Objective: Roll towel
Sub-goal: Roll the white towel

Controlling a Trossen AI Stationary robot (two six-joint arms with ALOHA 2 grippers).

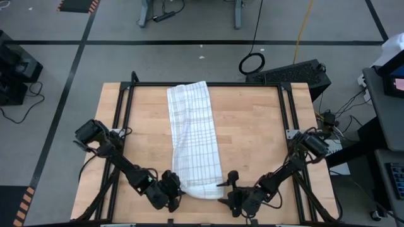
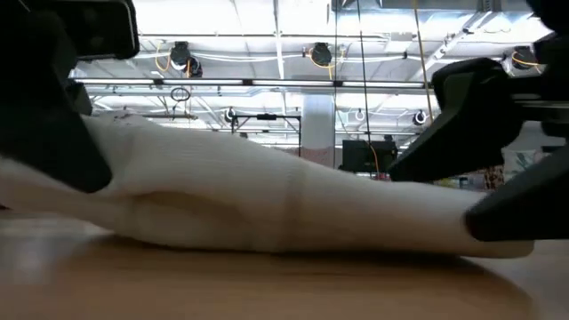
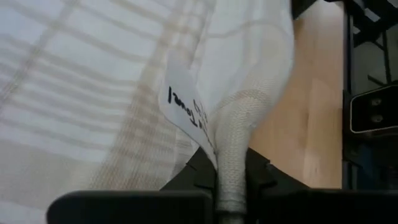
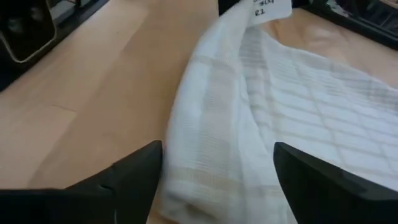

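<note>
Left gripper (image 1: 172, 189) is pinched on the towel (image 1: 194, 135) at its near corner, while right gripper (image 1: 231, 188) stands spread astride the opposite near corner. Best play: clamp that side too, then turn both corners over together, evenly.

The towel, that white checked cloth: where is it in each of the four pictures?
High view: towel, long strip down the table's middle.
Low view: pale mound across the frame.
Left wrist view: fills most of the frame.
Right wrist view: centre to right.
Shared landmark: its handwritten tag.
</note>
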